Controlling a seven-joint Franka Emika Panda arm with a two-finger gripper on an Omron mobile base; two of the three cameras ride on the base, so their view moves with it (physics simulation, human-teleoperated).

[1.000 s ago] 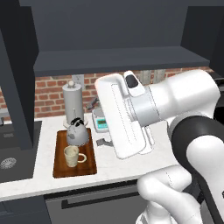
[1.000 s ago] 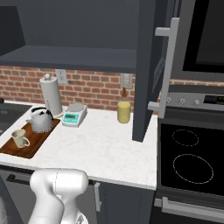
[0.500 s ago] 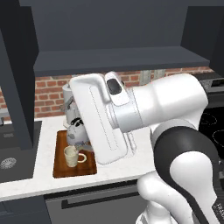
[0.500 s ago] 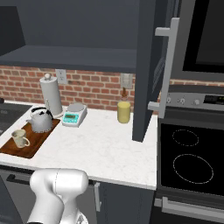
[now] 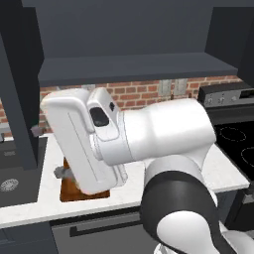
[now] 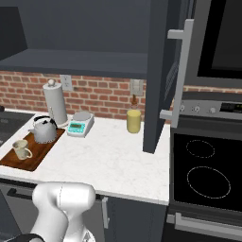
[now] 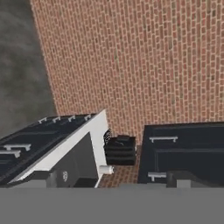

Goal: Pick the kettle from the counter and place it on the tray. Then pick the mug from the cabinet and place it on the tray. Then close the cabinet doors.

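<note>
from the right base view: kettle [image 6: 44,130] and mug [image 6: 21,149] both resting on the tray [image 6: 33,158] at the left end of the desk [image 6: 113,160], kettle at the tray's far end, mug nearer the front edge, apart from each other. behind them, paper-towel roll [image 6: 55,102] against the brick wall, scale [image 6: 78,125] just right of the kettle, yellow cup [image 6: 133,121] further right. cabinet door [image 6: 159,75] standing open, edge-on, with its silver handle [image 6: 183,71] beside the oven. in the left base view, arm covering most of the tray [image 5: 69,190], only a brown corner visible below it; left cabinet door [image 5: 19,89] open too. from the hand view: end effector [image 7: 112,180] spread fully wide, holding nothing, aimed at brick wall and dark drawers.
</note>
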